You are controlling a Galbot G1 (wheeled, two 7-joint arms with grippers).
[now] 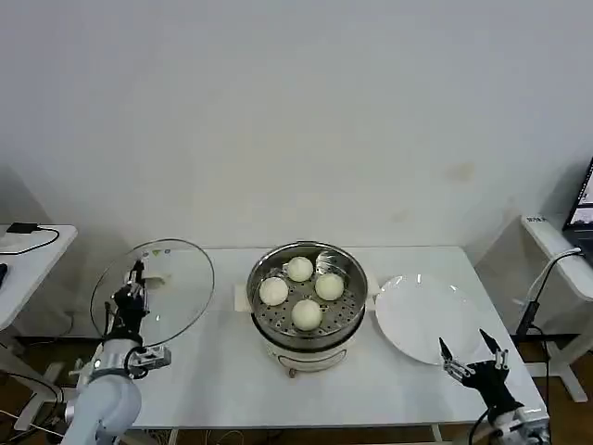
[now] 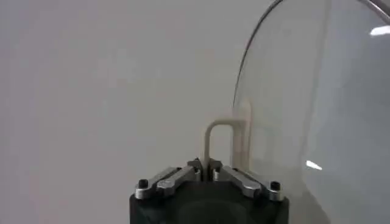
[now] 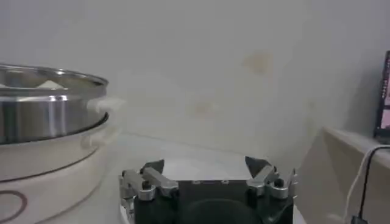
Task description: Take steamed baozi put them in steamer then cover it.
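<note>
Several cream-white steamed baozi [image 1: 307, 314] lie on the perforated tray inside the shiny steamer [image 1: 345, 317] at the table's middle. The clear glass cover [image 1: 176, 278] hangs tilted on edge above the table's left part, apart from the steamer. My left gripper [image 1: 135, 278] is shut on its pale handle [image 2: 211, 135], with the glass [image 2: 311, 103] beside the fingers. At the front right, beside the plate, my right gripper [image 1: 473, 355] stands open and holds nothing. In the right wrist view the gripper [image 3: 207, 165] faces the room's wall, with the steamer at the left edge.
A flat white plate [image 1: 422, 315] lies bare right of the steamer. The white table [image 1: 213, 371] has free room at the front. Side desks stand at the far left [image 1: 28, 255] and far right [image 1: 561, 246], the right one with a cable.
</note>
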